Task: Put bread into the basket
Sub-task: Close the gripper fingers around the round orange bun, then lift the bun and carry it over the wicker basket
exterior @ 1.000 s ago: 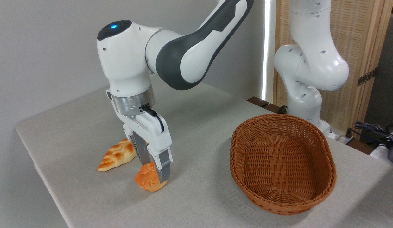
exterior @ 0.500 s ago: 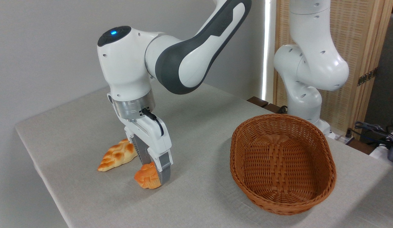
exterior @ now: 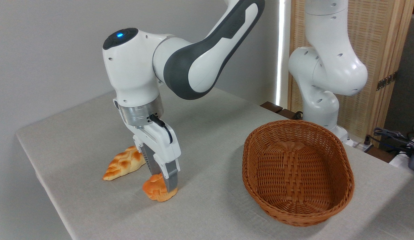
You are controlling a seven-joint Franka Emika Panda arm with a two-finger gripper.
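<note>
1. The claw (exterior: 162, 184) is down at the bread (exterior: 156, 191), its fingers (exterior: 171, 178) still wide open around the small orange bun. One finger is plain on the near right side; the other is mostly hidden behind it. The bun sits between them, but I judge it not yet gripped, though where the far finger is cannot be seen.

2. The bread is low on the bench (exterior: 200, 140), resting on the cloth. It is roundish, with no real long axis, so the grip direction matters little.

3. The relation that counts: the basket (exterior: 345, 163) lies to the right of the claw, well apart, with bare bench between. Its long axis runs from far-left to near-right in the picture, and its nearest rim faces the claw.

4. The next move, as I judge it, is to close the fingers, then up, then across to the right — the rolled rim stands higher than the bun does now, so a straight slide would strike the wicker wall.

5. The braided loaf (exterior: 123, 163) lies just behind and left of the claw, near the bun but apart from it; a rightward carry leads away from it.

6. The basket is empty.
</note>
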